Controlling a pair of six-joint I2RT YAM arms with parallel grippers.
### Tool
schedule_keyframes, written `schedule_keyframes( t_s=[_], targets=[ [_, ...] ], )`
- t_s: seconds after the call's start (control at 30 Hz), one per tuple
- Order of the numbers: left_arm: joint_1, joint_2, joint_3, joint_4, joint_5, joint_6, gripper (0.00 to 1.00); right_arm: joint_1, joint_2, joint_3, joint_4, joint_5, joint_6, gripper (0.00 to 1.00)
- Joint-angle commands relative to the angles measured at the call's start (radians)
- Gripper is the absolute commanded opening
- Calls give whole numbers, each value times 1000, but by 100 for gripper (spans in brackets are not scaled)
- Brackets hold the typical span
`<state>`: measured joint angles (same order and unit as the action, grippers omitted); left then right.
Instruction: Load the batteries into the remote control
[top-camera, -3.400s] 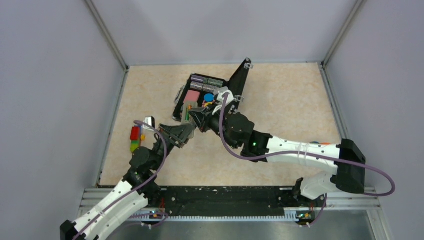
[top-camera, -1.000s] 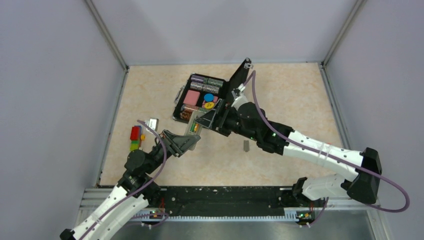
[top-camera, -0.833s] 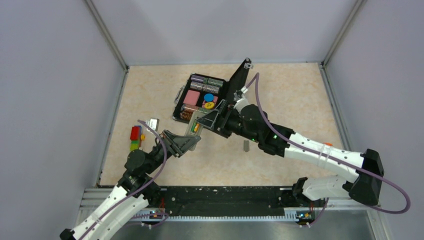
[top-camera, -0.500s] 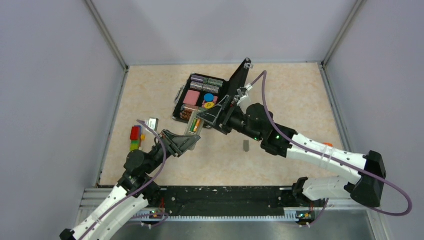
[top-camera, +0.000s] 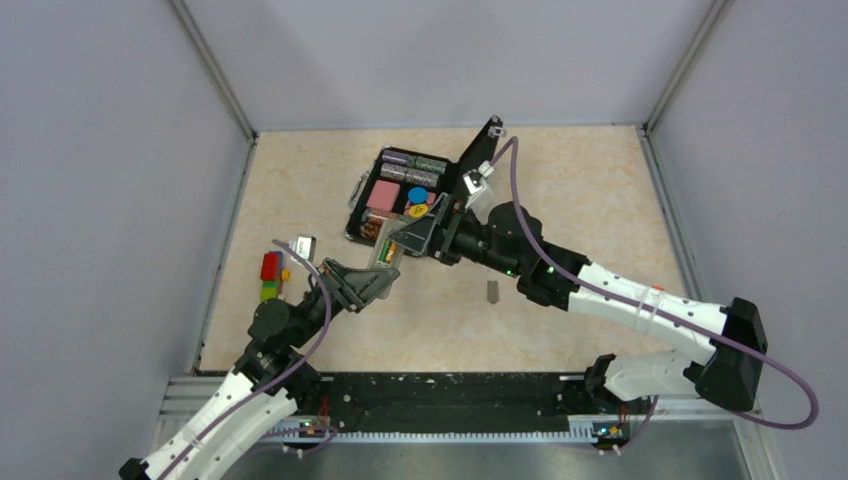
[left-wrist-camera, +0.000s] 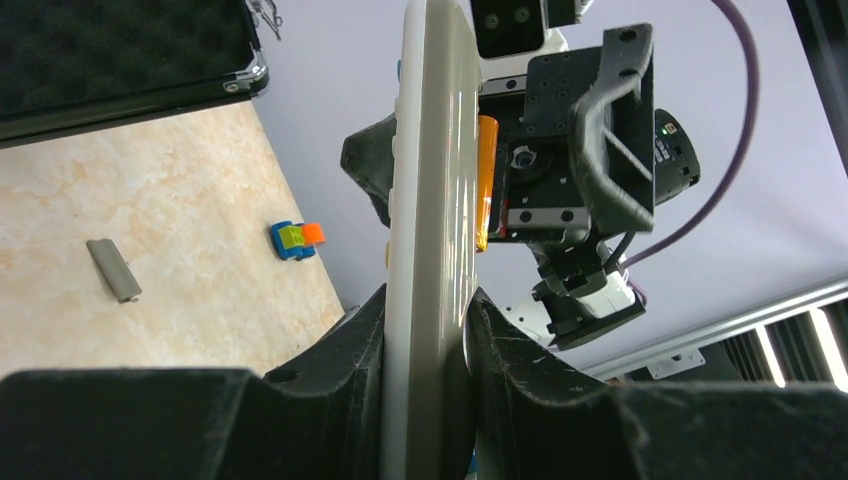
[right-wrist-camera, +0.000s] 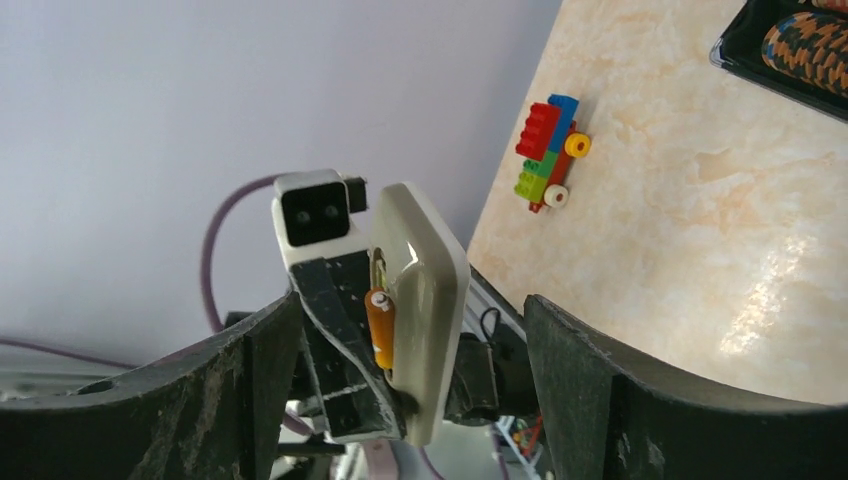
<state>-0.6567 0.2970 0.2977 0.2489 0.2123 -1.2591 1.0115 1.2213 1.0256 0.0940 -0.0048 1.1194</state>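
My left gripper (top-camera: 372, 276) (left-wrist-camera: 428, 300) is shut on the remote control (top-camera: 388, 250) (left-wrist-camera: 430, 170), held upright above the table with its grey back edge-on in the left wrist view. An orange battery (left-wrist-camera: 487, 180) (right-wrist-camera: 380, 328) sits in the open back compartment; a green battery (top-camera: 390, 258) shows beside it from above. My right gripper (top-camera: 418, 235) (right-wrist-camera: 412, 320) stands open just right of the remote's top. The remote shows between its fingers (right-wrist-camera: 200, 400) in the right wrist view, without touching them.
An open black hinged case (top-camera: 372, 230) with chip rolls and coloured pieces lies behind the remote. A small grey cover piece (top-camera: 492, 291) (left-wrist-camera: 113, 268) lies on the table. A multicoloured block toy (top-camera: 270, 277) (right-wrist-camera: 548, 150) sits at the left. Walls enclose the table.
Over the last second the right wrist turned and shifted slightly by the remote's top, jaws staying open. The left gripper and remote have moved slightly. Earlier, the right gripper was nearer the case.
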Motion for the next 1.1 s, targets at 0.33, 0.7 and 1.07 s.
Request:
schedule_keyframes(
  t_s=[0.33,0.7,1.07],
  targets=[
    [-3,18,97,-40,-42,-31,0,-8,57,57,-22,-80,-300,73],
    [-3,22,91,-35,-26,-29,0,-7,73,99,-39,26,-357,66],
    [-3,27,91,-47,-55,-26,0,-8,68,131,-37,-91,-319,75]
  ],
)
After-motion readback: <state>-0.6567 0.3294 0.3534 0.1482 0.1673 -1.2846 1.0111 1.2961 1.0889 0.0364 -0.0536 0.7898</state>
